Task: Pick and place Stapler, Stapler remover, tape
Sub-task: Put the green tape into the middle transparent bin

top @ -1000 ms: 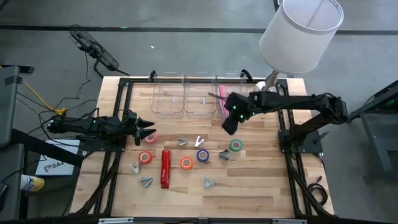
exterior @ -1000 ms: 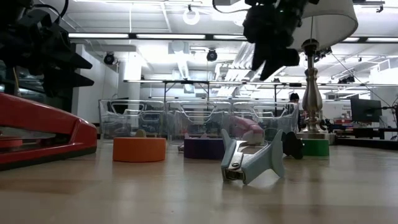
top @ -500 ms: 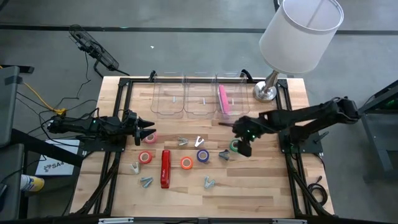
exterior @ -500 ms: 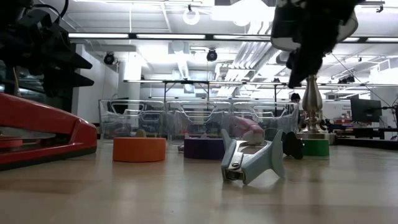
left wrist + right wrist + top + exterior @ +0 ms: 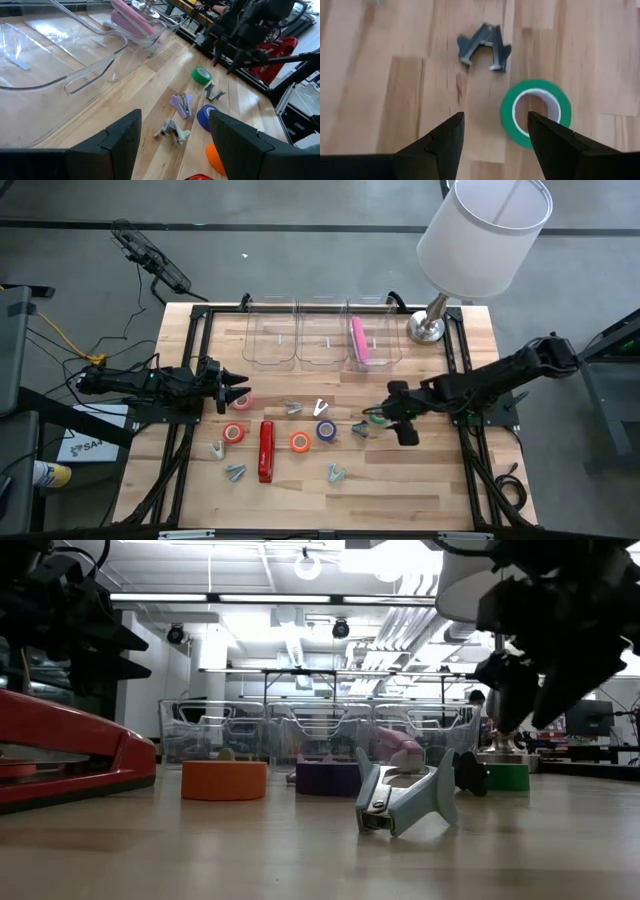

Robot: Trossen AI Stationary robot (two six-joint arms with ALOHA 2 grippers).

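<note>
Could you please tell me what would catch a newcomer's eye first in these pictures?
Probably the big white lamp at the table's far right corner, and the red stapler lying near the front among scattered coloured tape rolls. The right tool hangs open above the green tape, while a pink stapler lies in the rightmost clear bin.

A light wooden table stands on a grey concrete floor. A lamp with a white shade and a silvery base sits at the table's far right corner. Beyond it lies an open workshop with white ceiling ducts, bright strip lights and a monitor.
</note>
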